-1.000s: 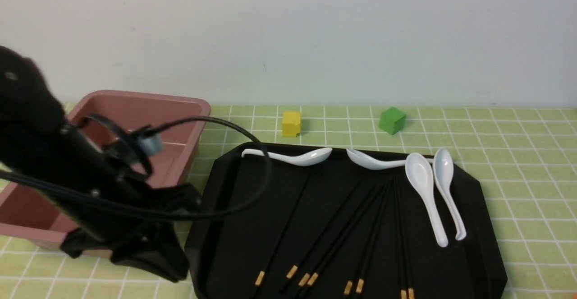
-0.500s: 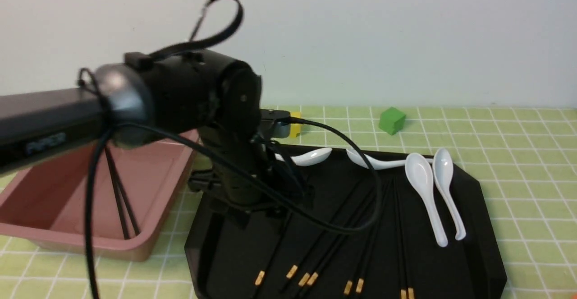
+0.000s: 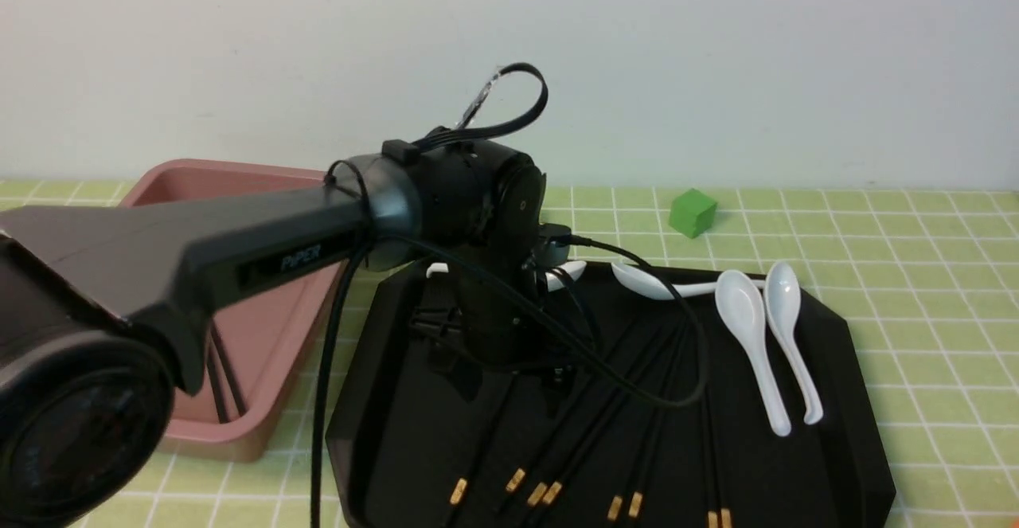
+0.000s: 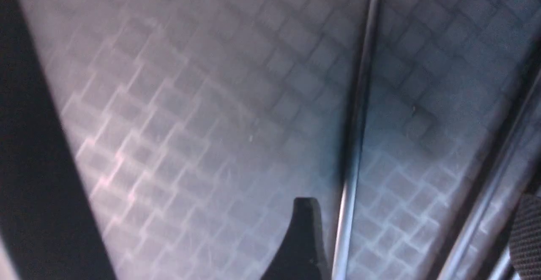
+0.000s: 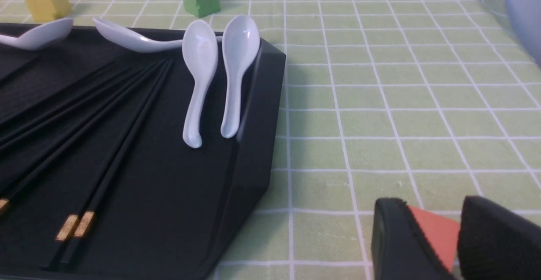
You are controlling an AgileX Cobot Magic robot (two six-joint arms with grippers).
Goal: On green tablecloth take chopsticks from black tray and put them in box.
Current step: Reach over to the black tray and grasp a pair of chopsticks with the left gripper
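Note:
The green tablecloth (image 3: 923, 273) carries the black tray (image 3: 864, 432) and, to its left, the pink box (image 3: 199, 174). Several black chopsticks (image 3: 637, 432) with tan bands fan out on the tray. Two more chopsticks (image 3: 219, 377) lie inside the box. My left gripper (image 3: 507, 389) points down, low over the tray's middle-left, and is open. In the left wrist view one chopstick (image 4: 359, 123) runs just inside one finger (image 4: 302, 237), with others by the opposite pad (image 4: 528, 237). My right gripper (image 5: 435, 237) hangs well above the cloth right of the tray (image 5: 253, 145), with an orange-red block (image 5: 437, 233) lying on the cloth beyond its fingers.
Several white spoons (image 3: 752, 337) lie along the tray's far and right side. A green cube (image 3: 692, 211) stands on the cloth behind the tray. In the right wrist view a yellow cube (image 5: 46, 2) shows beyond the tray's far edge. My left arm (image 3: 239, 265) spans over the box.
My left arm swung from the box across to the tray's middle. Its gripper opened on the way, and two chopsticks now lie in the box.

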